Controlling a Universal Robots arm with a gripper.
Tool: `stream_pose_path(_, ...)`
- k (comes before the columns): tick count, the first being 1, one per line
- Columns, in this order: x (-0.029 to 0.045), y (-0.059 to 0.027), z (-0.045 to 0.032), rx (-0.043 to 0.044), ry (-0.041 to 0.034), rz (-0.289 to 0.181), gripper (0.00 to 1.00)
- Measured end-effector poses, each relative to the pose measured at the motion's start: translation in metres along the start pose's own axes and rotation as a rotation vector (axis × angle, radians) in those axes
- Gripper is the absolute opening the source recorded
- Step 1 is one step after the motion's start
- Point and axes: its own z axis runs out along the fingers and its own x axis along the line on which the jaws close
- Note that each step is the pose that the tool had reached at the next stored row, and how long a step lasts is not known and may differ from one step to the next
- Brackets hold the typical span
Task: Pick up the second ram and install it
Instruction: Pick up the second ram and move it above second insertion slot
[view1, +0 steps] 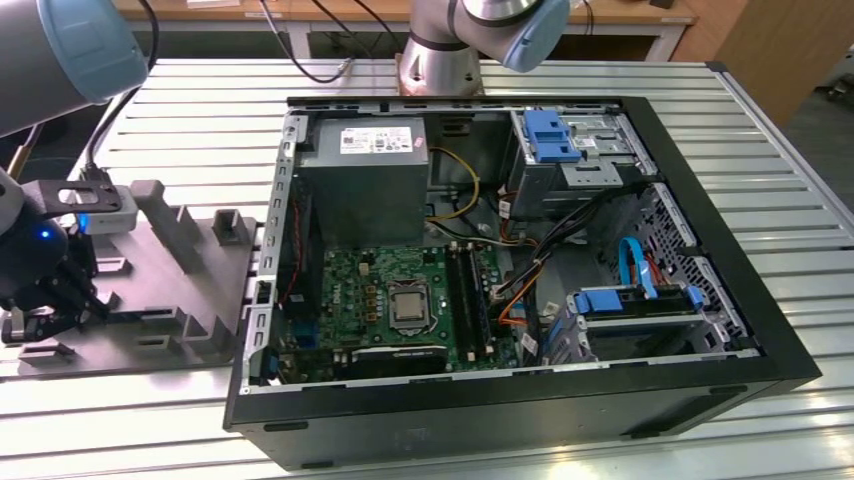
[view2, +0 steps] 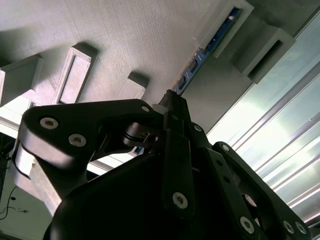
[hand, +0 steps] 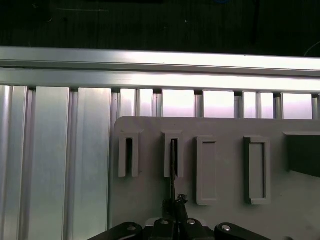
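- One pincer (hand: 173, 202) sits low over the grey fixture plate (hand: 150, 195). In both wrist views its black fingers are drawn together on the thin edge of the second ram (hand: 172, 165).
- In the second wrist view the pincer (view2: 171, 101) grips one end of the second ram (view2: 200, 55), whose blue-green board runs away from the fingertips.
- The stick stands on edge in a raised slotted holder (hand: 166, 155) of the plate. Just beside it is a like holder (hand: 128, 155).
- The plate lies on the ribbed aluminium desk (hand: 55, 165).
- In the exterior view the pincer (view1: 47, 315) is at the exterior view's left edge, over the fixture plate (view1: 174, 290).
- Beside the plate, towards the exterior view's right, an open black computer case (view1: 534, 410) lies on the desk (view1: 534, 80).
- Inside the case are the green motherboard (view1: 374, 290), its long black memory slots (view1: 467, 290) and the grey power supply (view1: 360, 170).
- Beyond the case stands the arm's base (view1: 441, 50).
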Motion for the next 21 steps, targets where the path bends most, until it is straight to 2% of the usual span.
stream_pose_path(8, -0.0002, 0.0001, -0.0027, 0.0001, -0.0001, 0.000, 0.11)
stream_pose_path(21, -0.0002, 0.0001, -0.0030, 0.0000, 0.0000, 0.000, 0.11)
